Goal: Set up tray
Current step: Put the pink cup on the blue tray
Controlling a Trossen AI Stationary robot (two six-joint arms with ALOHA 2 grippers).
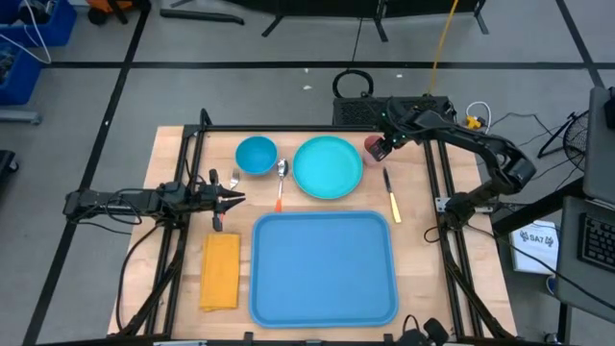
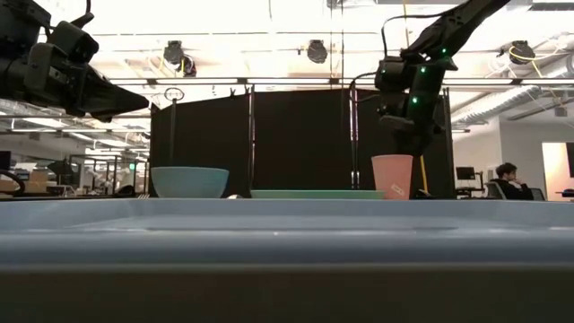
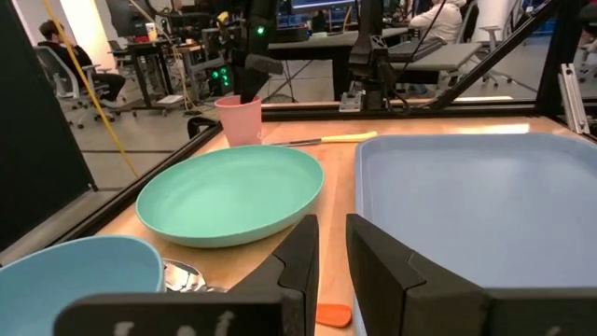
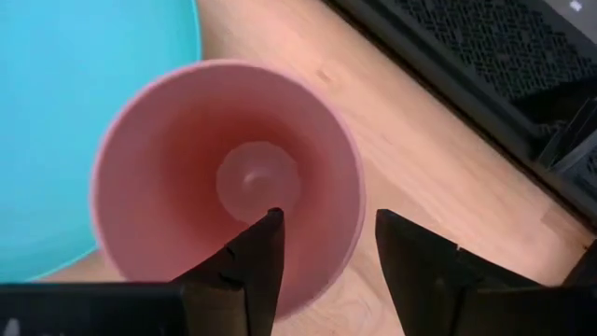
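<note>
blue flat plastic tray with raised rim (image 1: 325,268) sits on the wooden table (image 1: 423,250), nothing on it. round turquoise plate (image 1: 328,166) is just beyond the tray's far edge; small blue bowl (image 1: 256,155) is left of the plate, with a metal spoon with orange handle (image 1: 281,183) between them. pink plastic cup (image 4: 229,182) stands upright just right of the plate. yellow-handled knife (image 1: 391,197) lies off the tray's far right corner, folded yellow-orange napkin (image 1: 220,271) just left of the tray.

right gripper (image 4: 322,257) is over the cup, fingers spread either side of the near rim wall, one inside, one outside, not pinching it. left gripper (image 3: 329,257) hovers left of the tray near the fork (image 1: 233,179), fingers slightly parted, holding nothing.
</note>
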